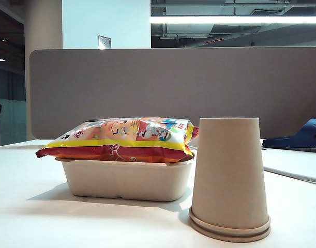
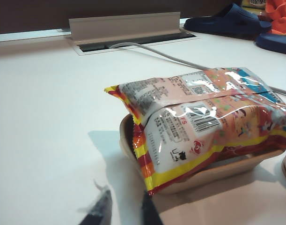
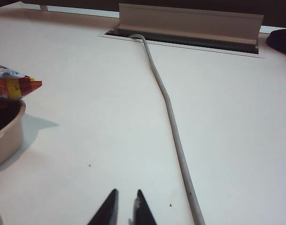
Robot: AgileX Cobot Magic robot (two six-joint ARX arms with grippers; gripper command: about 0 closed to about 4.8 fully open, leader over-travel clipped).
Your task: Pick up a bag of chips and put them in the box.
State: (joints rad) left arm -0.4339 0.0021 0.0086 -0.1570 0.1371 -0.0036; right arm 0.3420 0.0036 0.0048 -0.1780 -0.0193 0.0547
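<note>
Looks done: bag of chips [image 1: 119, 138] resting across rim of box [image 1: 126, 180], overhanging its ends, left gripper [image 2: 124, 211] near box end, shut, empty, right gripper [image 3: 125, 210] off over bare table, near-shut, empty.

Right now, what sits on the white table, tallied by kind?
Glossy red-and-yellow striped chip bag: 1
Shallow beige paper-pulp tray: 1
Upside-down tall beige paper cups, nested: 2
Grey cable: 1
Dark blue slippers: 2
Total: 6
</note>
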